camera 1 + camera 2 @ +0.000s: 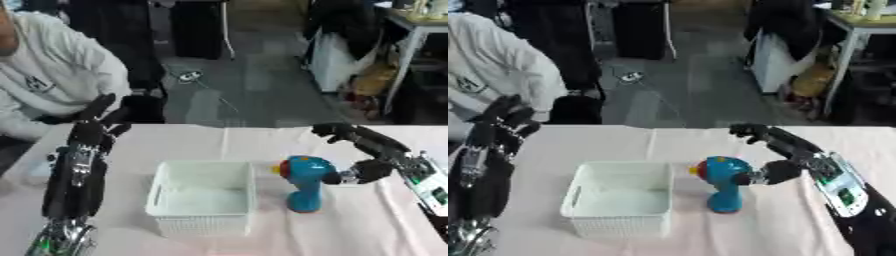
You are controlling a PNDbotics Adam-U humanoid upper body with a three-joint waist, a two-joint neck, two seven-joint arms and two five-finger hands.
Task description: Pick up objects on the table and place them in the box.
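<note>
A white basket [203,197] with slotted walls sits near the middle of the table [350,235], which is covered with a pale pink cloth. Nothing can be made out inside it. Just to its right stands a blue toy drill [304,181], upright on its handle base, with a yellow and red tip pointing left toward the basket.

The right hand [363,150] comes in from the right edge. Its fingers arch over and beyond the drill's head, and its thumb reaches the drill's right side, so the hand is spread in a wide curve around the toy; whether the fingers actually touch it cannot be told.

The left hand [92,127] shows at the left side of the table, raised, with its fingers straight and pointing toward the far edge, holding nothing. It is well apart from the basket.

The cloth between the drill and the basket is bare.
</note>
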